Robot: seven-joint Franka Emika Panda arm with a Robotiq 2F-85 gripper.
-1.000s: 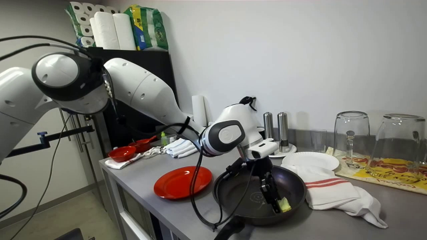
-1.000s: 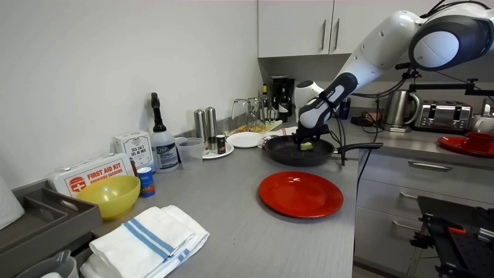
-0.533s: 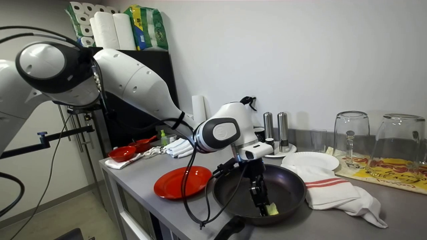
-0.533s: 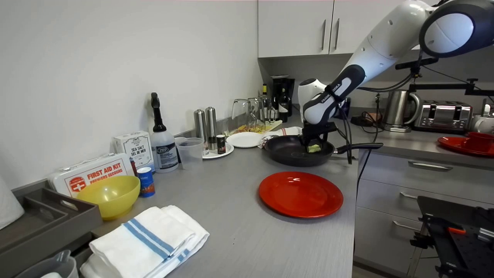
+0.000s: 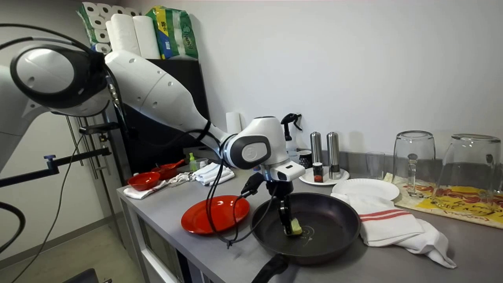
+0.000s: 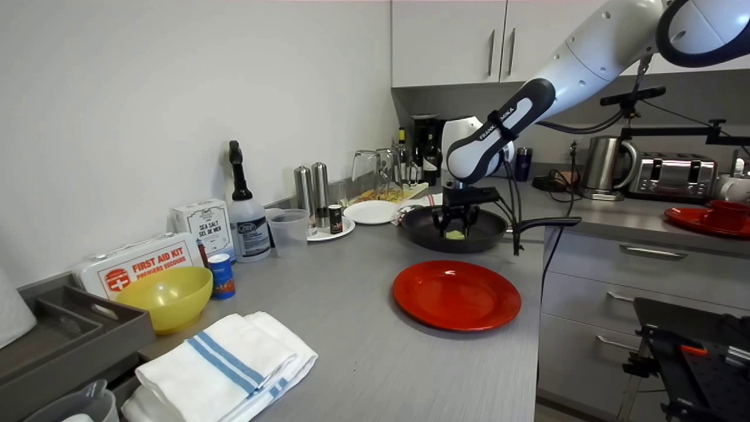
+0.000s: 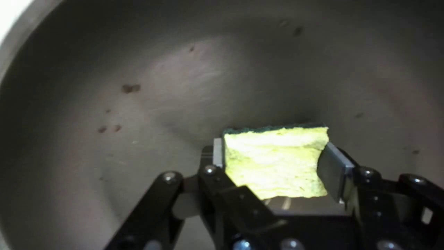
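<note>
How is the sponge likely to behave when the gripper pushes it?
The sponge will probably squash, not break: one side bows inward between the fingers. It is likely light for its size, as its yellow body looks like foam. Its ragged dark layer may drag rather than slide.

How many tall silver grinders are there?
2, side by side near the wall, beyond the frying pan in an exterior view: the left grinder nearer the spray bottle, the right grinder farther from it. The arm could hide others.

White arm (image 5: 169,100) — black, screw-studded tool (image 7: 276,158)
</note>
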